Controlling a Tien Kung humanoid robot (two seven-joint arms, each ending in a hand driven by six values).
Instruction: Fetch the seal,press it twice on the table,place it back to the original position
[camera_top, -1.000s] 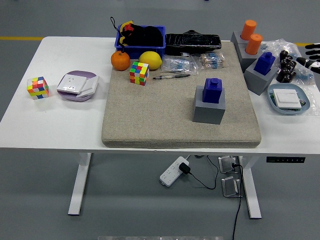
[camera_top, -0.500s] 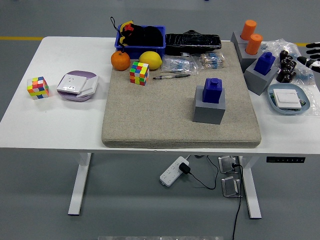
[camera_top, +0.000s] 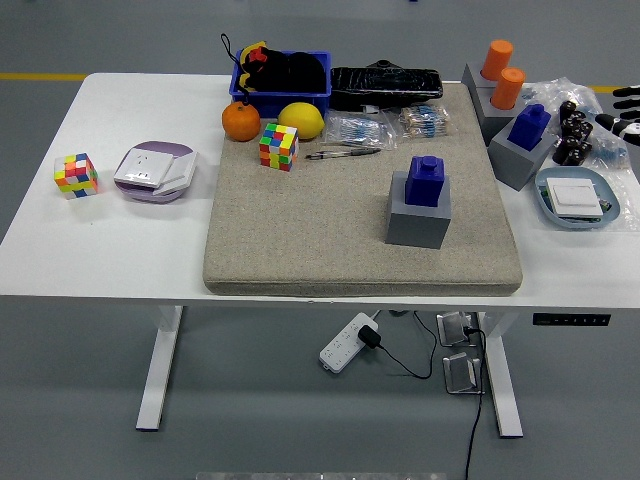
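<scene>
A blue seal (camera_top: 427, 180) stands upright on a grey block (camera_top: 417, 221) on the right half of the beige mat (camera_top: 300, 230). A second blue seal (camera_top: 529, 126) sits on another grey block (camera_top: 518, 158) at the mat's right edge. Two orange seals (camera_top: 503, 73) stand on a grey holder at the back right. My right hand (camera_top: 625, 110) shows only at the right edge of the picture, fingers spread and holding nothing, well to the right of the seals. My left hand is out of view.
On the mat's far side are a Rubik's cube (camera_top: 279, 146), an orange (camera_top: 240, 121), a lemon (camera_top: 301, 120), a pen (camera_top: 342, 152) and a blue bin (camera_top: 282, 93). Left of the mat are another cube (camera_top: 75, 174) and a white-purple box (camera_top: 154, 171). A light blue tray (camera_top: 577, 197) lies at right.
</scene>
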